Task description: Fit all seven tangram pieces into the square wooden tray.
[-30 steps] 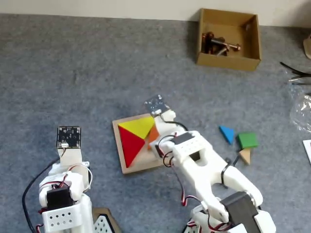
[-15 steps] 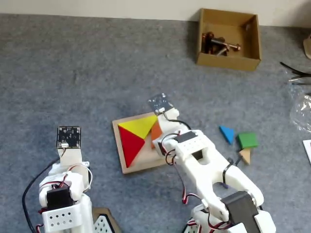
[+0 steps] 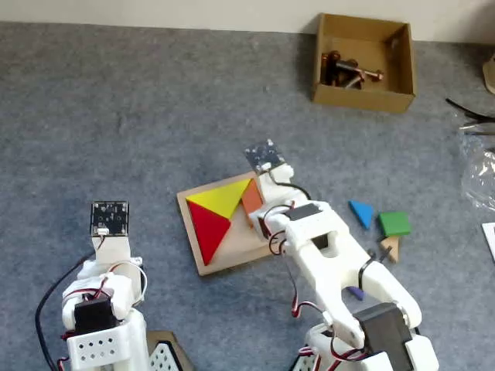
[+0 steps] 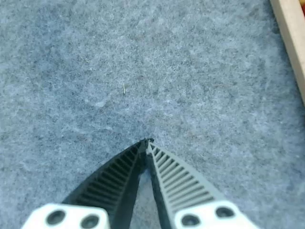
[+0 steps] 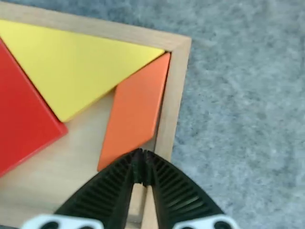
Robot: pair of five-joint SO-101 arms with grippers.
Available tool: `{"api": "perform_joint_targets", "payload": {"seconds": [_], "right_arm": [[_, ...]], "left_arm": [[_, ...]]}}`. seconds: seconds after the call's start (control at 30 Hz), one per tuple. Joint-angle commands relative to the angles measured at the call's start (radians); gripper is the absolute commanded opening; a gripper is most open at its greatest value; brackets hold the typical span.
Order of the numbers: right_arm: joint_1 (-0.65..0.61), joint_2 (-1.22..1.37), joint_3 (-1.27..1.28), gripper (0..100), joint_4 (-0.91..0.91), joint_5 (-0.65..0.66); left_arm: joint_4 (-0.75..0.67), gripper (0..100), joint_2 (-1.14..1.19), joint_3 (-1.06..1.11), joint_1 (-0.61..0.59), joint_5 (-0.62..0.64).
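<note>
The square wooden tray (image 3: 246, 246) lies mid-table. It holds a yellow triangle (image 3: 220, 199), a red triangle (image 3: 209, 229) and an orange parallelogram (image 3: 251, 202) lying along its right wall. In the right wrist view my right gripper (image 5: 143, 164) is shut and empty, with its tips just above the near end of the orange parallelogram (image 5: 136, 114) beside the tray rim (image 5: 174, 95). A blue triangle (image 3: 360, 212), a green square (image 3: 394, 223), a tan triangle (image 3: 389, 249) and a purple piece (image 3: 355, 293) lie loose on the carpet to the right. My left gripper (image 4: 147, 141) is shut over bare carpet, left of the tray edge (image 4: 290, 38).
A cardboard box (image 3: 363, 93) with metal parts stands at the back right. Cables and a plastic bag (image 3: 479, 178) lie at the right edge. The right arm (image 3: 325, 255) stretches over the tray's right side; the left arm (image 3: 108, 263) stands at the front left.
The right gripper has pushed farther back and to the right. The orange parallelogram slid along the tray's right wall, and the tray turned slightly. The purple piece has come into view beside the arm.
</note>
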Motion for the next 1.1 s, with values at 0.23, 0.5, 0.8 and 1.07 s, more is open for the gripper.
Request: {"api": "perform_joint_targets", "payload": {"seconds": [0.23,0.5,0.8,1.07], "right_arm": [[0.025,-0.013,-0.067,0.5,-0.033,0.011],[0.076,-0.013,-0.148,0.5,0.088,0.008],[0.076,-0.013,-0.196,0.5,0.134,0.006],[0.059,-0.015,-0.199,0.5,0.174,0.006]], "left_arm": [[0.005,1,-0.007,0.019,-0.013,0.009],[0.005,1,-0.007,0.019,-0.013,0.009],[0.005,1,-0.007,0.019,-0.013,0.009],[0.005,1,-0.007,0.019,-0.013,0.009]]}}
